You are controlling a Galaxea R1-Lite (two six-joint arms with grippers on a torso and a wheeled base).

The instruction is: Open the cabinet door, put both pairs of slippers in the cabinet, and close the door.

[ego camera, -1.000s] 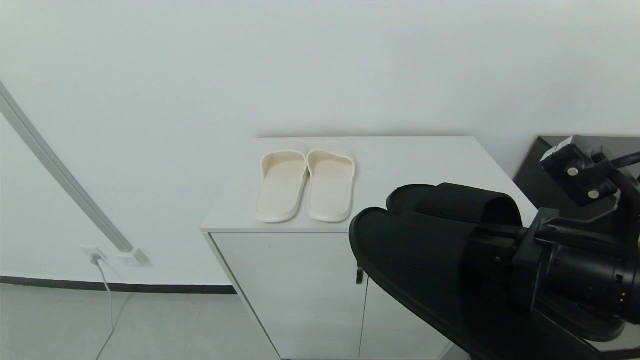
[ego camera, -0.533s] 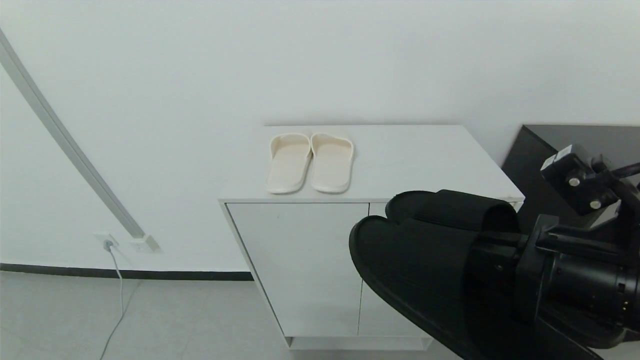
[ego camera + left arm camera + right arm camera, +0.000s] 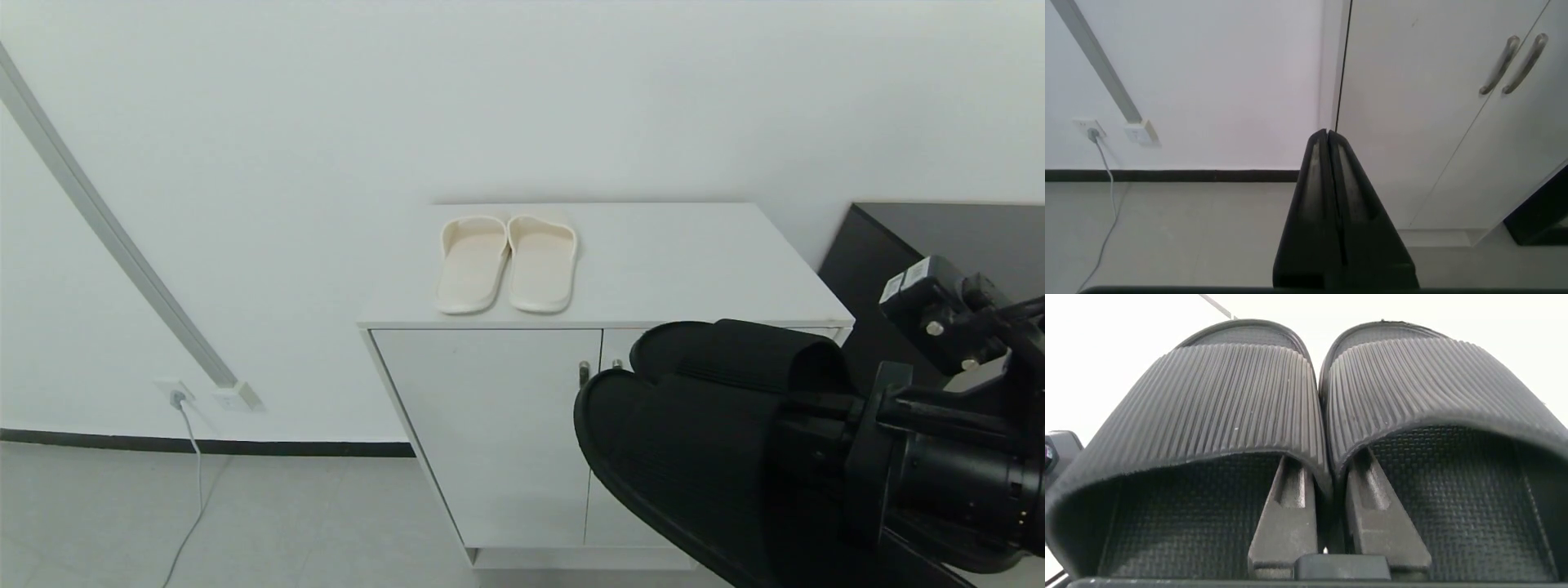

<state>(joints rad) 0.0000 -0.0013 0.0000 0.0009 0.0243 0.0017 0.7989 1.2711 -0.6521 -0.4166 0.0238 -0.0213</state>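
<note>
A white cabinet (image 3: 678, 261) stands against the wall with both doors (image 3: 490, 433) closed; the two handles (image 3: 584, 373) sit at the middle seam. A cream pair of slippers (image 3: 506, 263) lies side by side on its top, towards the left. In front of the cabinet's right door my right gripper (image 3: 1327, 498) holds the black pair of slippers (image 3: 702, 425) in the air, its fingers (image 3: 1286, 514) under the straps, pinching the two inner walls together. My left gripper (image 3: 1328, 137) is shut and empty, low and left of the cabinet door (image 3: 1413, 98) and its handles (image 3: 1498, 65).
A wall socket with a cable (image 3: 171, 396) and a slanted grey conduit (image 3: 106, 237) are on the wall left of the cabinet. A dark piece of furniture (image 3: 939, 233) stands to the cabinet's right. Grey floor (image 3: 286, 523) lies open before the left door.
The head camera shifted early on, bringing more of the cabinet front into view. Since then the right gripper with the black slippers has sunk slightly, uncovering the door handles.
</note>
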